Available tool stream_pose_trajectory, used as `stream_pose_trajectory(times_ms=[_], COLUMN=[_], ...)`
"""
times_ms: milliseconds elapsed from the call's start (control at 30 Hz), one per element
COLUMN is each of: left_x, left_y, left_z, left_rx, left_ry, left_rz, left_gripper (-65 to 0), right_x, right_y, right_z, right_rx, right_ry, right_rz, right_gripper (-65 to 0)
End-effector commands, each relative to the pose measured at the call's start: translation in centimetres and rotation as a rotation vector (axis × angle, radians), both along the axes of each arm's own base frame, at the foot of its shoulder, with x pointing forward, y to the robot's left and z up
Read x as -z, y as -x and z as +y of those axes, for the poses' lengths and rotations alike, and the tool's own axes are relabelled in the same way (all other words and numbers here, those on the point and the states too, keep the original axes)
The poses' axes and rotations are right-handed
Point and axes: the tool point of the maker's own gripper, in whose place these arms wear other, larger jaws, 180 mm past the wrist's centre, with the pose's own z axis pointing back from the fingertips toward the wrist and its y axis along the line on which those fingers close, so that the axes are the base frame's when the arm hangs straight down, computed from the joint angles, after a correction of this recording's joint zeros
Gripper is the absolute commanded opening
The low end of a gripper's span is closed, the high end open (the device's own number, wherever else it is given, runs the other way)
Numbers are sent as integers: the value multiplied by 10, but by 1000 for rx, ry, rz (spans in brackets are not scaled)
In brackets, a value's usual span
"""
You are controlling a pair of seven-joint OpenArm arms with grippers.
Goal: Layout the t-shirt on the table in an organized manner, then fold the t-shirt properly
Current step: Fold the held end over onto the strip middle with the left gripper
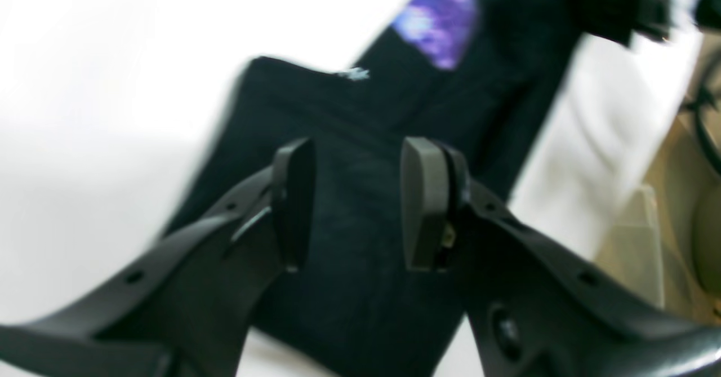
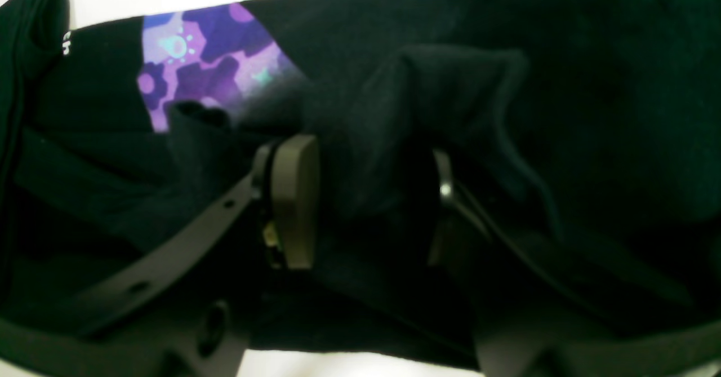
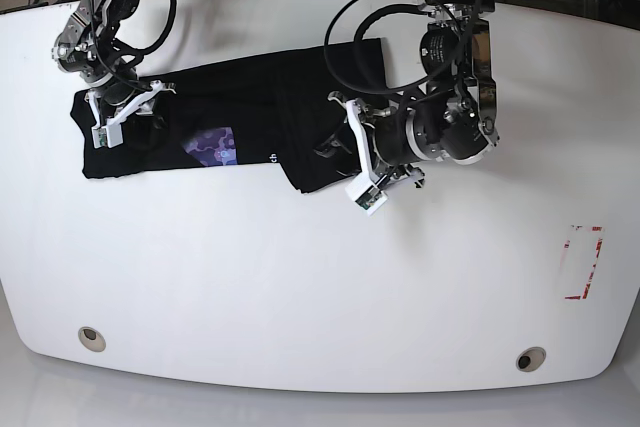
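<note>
The black t-shirt (image 3: 250,107) lies as a long, partly folded band on the back left of the white table (image 3: 300,277), its purple print (image 3: 212,145) facing up. My left gripper (image 3: 330,145) hovers over the shirt's right end. In the left wrist view, which is blurred, that gripper (image 1: 357,157) is open with nothing between its pads and the t-shirt (image 1: 394,112) beneath. My right gripper (image 3: 128,119) is at the shirt's left end. In the right wrist view it (image 2: 366,196) is shut on a bunched fold of the t-shirt (image 2: 563,84), near the purple print (image 2: 208,61).
A small red-outlined rectangle (image 3: 583,262) marks the table at the right. Two round grey grommet holes (image 3: 91,338) (image 3: 530,358) sit near the front edge. Cables loop around the left arm's body (image 3: 450,127) above the shirt's right end.
</note>
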Motion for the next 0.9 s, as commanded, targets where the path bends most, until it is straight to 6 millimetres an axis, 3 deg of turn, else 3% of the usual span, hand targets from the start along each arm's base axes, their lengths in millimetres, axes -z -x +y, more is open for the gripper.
stream_pose_trajectory(times_ms=[0,167,400,500,867], left_x=[-12,0,14,21,33], left_y=[-5,5,42,52,65], left_z=[-1,-6,-49,-59,-76], left_rx=[13,93,327,391,497], left_ry=[11,-85,-207,-280,-430], left_rz=[-47,-56,-90,-117,-221], left_gripper=[-408,-408,-407,-407,-407], right_x=[13,14,14,14,14], right_y=[15,15,15,15,16], right_z=[-1,-1,-1,-1,-1], right_rx=[-18,-19,-18,-18,-19], right_ry=[30,34,31,32,35], right_rz=[95,98,97,98,101], right_gripper=[-403,-403,-403,-403,-403])
